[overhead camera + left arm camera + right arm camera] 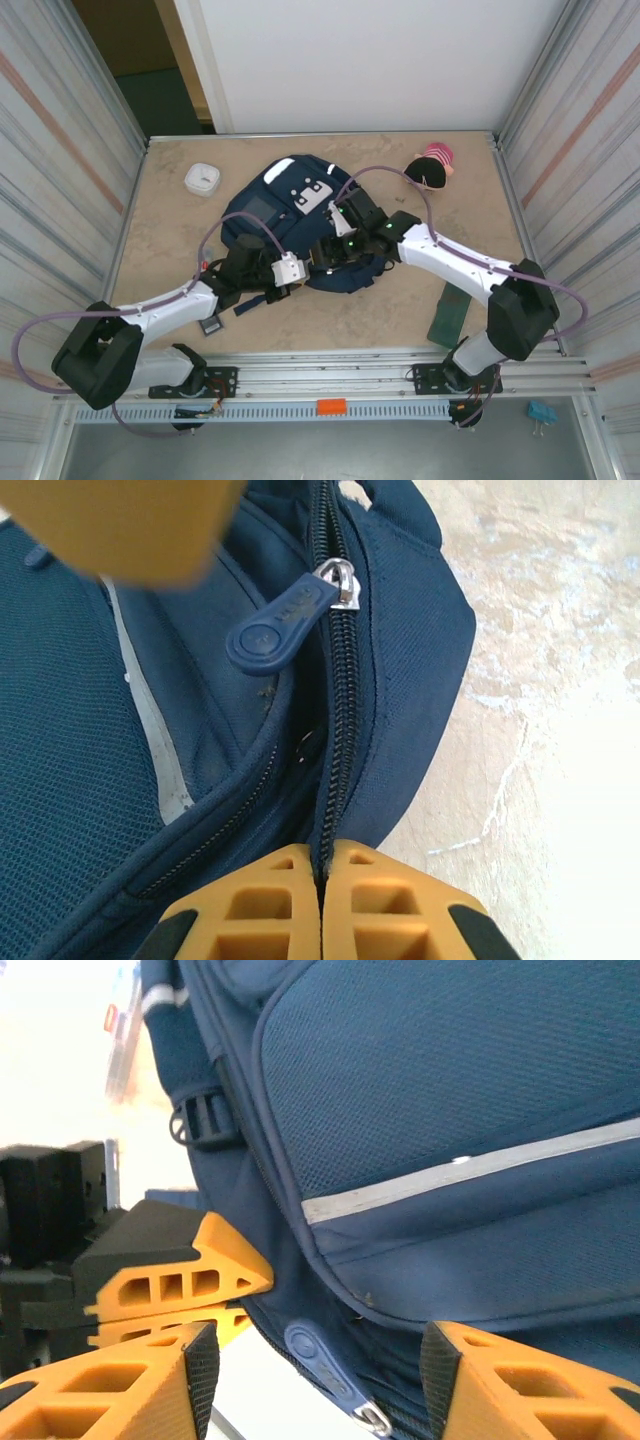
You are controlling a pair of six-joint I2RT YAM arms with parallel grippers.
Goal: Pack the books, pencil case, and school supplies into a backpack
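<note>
Beige stone-look table (390,310) boxed in by ribbed metal walls. Got the navy backpack (270,210) sprawled flat around the middle, white patches up. Left gripper (308,268) down at its near edge, jaws pressed tight together, pinching the bag's zipper seam; super clear from the left wrist view, zipper track disappearing straight between the clamped fingers (270,910). Blue zipper pull (270,635) just past them, flopped to the left of the track. Right gripper (320,1360) right alongside at the same edge, jaws spread wide and gripping nothing, zipper pull sitting in the gap between them, seemingly untouched. Can also spot the left one's orange fingers squeezed shut from the right wrist view. Dark green book (447,312) near the right arm's base, well apart from the bag. Small black rectangle (211,323) just beside the left arm toward the near edge. White tub (203,179) at the far left, pink-and-black thing (432,167) at the far right; can't tell what either is.
</note>
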